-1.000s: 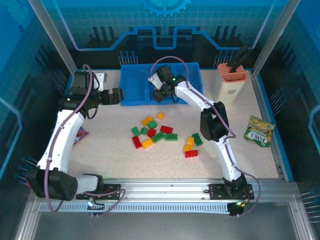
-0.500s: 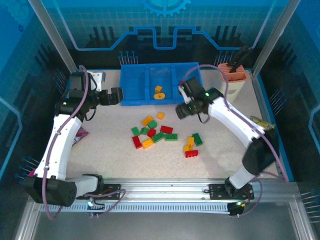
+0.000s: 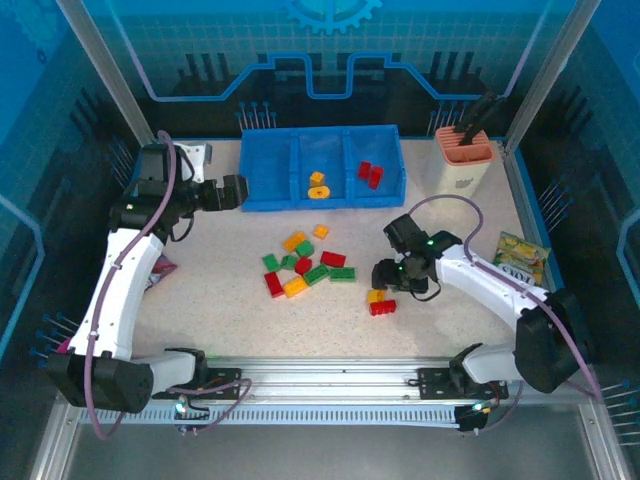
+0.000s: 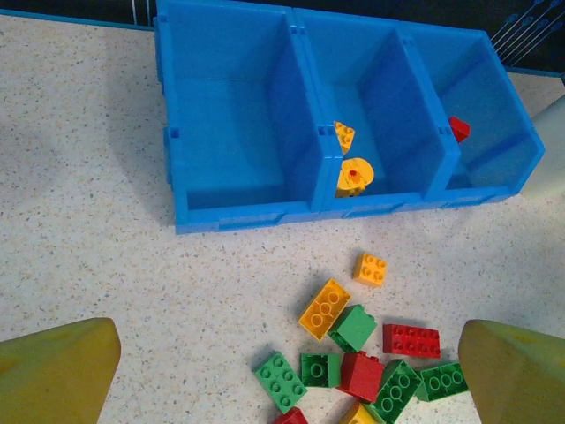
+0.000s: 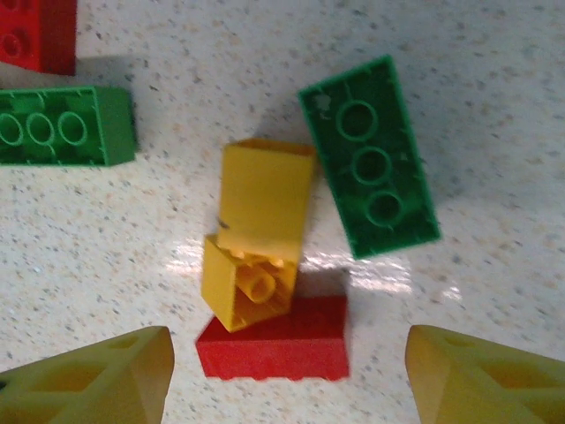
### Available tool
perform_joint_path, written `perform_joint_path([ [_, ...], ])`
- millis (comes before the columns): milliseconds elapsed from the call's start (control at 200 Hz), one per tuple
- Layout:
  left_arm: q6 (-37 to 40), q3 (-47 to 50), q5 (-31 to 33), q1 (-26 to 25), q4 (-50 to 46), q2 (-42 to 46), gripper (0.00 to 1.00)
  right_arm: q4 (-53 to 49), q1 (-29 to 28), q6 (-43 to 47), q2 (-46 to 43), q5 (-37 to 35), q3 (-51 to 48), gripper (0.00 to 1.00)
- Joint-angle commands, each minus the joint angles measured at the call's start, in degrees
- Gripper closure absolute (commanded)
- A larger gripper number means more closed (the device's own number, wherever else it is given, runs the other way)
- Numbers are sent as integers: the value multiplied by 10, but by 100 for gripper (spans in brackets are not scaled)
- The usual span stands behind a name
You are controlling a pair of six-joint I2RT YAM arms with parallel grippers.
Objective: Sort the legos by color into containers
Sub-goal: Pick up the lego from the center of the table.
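Left gripper [image 3: 234, 192] gaping wide beside the blue tray [image 4: 231, 215]: two yellow-orange pieces [image 4: 353, 175] in the middle bay, two red in the right. Roughly eleven loose legos [image 3: 305, 265] clustered mid-table. Right gripper [image 3: 386, 279] spread, nothing pinched, above two touching yellow bricks [image 5: 263, 190]. Best to drop straight, straddle one, and steer clear of the red brick [image 5: 275, 346] and green brick [image 5: 369, 157].

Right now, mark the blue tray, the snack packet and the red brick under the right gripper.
blue tray [image 3: 268, 178]: top external view, left compartment's bare floor.
snack packet [image 3: 522, 260]: top external view, wrapper's middle.
red brick [image 5: 275, 349]: right wrist view, its middle.
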State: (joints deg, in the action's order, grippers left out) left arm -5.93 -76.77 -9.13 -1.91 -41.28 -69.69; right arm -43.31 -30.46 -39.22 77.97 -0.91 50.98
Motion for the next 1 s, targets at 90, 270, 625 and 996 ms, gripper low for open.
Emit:
perform_joint_path([
  [90, -3, -8, -12, 4, 8, -1, 0, 45, -7, -14, 64, 15, 14, 34],
  [270, 2, -10, -5, 4, 4, -4, 1, 34, -20, -10, 116, -18, 38, 38],
  [625, 7, -9, -6, 4, 4, -12, 1, 18, -36, 12, 180, -36, 75, 52],
  [996, 12, -11, -1, 4, 2, -15, 0, -33, -37, 118, 247, -71, 206, 73],
])
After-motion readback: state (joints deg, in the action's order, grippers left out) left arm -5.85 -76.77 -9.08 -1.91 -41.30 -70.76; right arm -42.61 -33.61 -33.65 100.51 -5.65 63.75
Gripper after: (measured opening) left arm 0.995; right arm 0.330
